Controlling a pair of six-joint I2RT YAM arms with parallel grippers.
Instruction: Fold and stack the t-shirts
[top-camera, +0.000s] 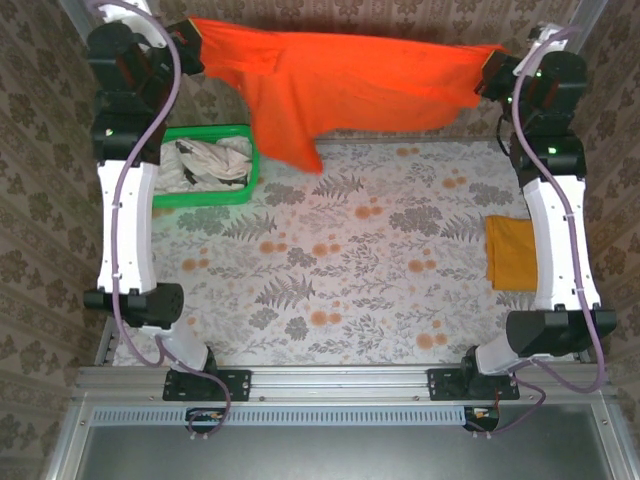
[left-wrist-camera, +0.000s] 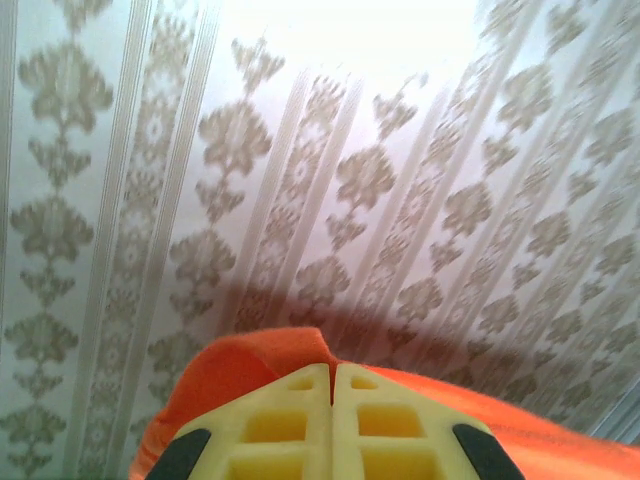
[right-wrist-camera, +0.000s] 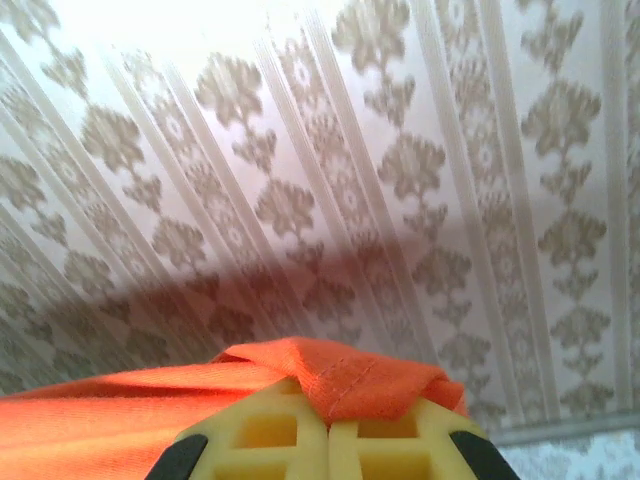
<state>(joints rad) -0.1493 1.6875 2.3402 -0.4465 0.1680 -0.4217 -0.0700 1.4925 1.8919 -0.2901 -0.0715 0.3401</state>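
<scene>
Left gripper and right gripper are each pinched tight on an edge of the orange-red t-shirt. They hold it stretched in the air between them, above the far side of the worktop — one part droops in a point towards the surface. By that, the step in hand looks like spreading the shirt ahead of its first fold (nothing of it lies flat yet). The next move calls for both arms to lower together towards the open middle, with the cloth taut so it lands smooth.

The green basket at far left holds the off-white t-shirts, unfolded. The mustard t-shirt lies folded at the right edge, beside the right arm — likely the base of the stack.

The overhead view gives the whole span and the sagging part. The wrist views give the closed fingers with cloth bunched at their tips and a stitched hem over the right pair.
</scene>
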